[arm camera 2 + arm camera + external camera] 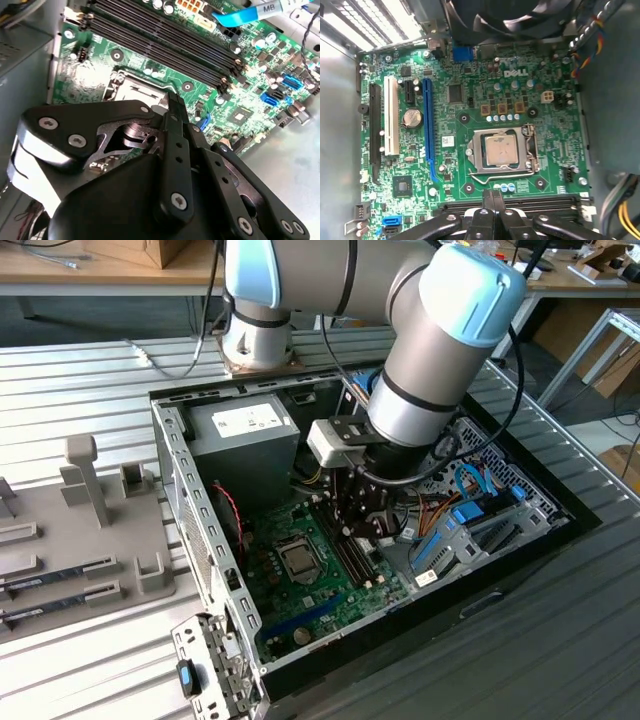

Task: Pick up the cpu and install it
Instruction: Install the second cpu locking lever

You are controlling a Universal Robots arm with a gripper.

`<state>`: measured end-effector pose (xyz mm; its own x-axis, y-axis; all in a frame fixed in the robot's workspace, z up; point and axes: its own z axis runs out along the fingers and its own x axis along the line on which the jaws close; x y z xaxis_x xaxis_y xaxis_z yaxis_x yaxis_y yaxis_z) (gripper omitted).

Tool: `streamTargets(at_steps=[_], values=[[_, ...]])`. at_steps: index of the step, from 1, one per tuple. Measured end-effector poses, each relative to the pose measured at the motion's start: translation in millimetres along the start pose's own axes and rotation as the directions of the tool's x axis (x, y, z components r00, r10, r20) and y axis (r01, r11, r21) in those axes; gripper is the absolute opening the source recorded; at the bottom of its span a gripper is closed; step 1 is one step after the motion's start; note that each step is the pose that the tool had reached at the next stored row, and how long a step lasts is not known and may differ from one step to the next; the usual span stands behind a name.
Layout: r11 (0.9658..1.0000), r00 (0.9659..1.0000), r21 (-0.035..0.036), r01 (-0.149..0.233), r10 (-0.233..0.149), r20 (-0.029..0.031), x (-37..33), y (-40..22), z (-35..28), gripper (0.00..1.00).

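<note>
The cpu (501,150), a small silvery square, lies flat inside the metal-framed socket (476,152) on the green motherboard (550,125). In the exterior view the cpu (297,558) sits mid-board inside the open computer case (190,490). My gripper (365,530) hangs over the black memory slots (352,550), just to the exterior view's right of the socket. In both wrist views the gripper (493,195) (172,102) has its two black fingers pressed together with nothing between them, and the tips stand beside the socket's edge, apart from the chip.
A grey power-supply box (245,435) fills the case's back corner. Blue cables and drive bays (470,515) crowd the exterior view's right. A grey parts holder (80,530) with memory sticks lies outside the case on the left. A fan (510,17) overhangs the board.
</note>
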<state>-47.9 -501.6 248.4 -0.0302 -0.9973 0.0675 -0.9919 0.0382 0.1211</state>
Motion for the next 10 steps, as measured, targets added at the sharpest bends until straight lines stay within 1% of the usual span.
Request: streamTargets(at_steps=[1, 3, 10], values=[[1.0, 1.0, -0.0002, 0.0, 0.0, 0.0019, -0.2, 0.5, -4.1, 0.11], [1.0, 1.0, -0.0003, 0.0, 0.0, 0.0033, 0.2, 1.4, -11.5, 0.11], [1.0, 1.0, -0.0003, 0.0, 0.0, 0.0034, 0.2, 1.4, -11.7, 0.11]])
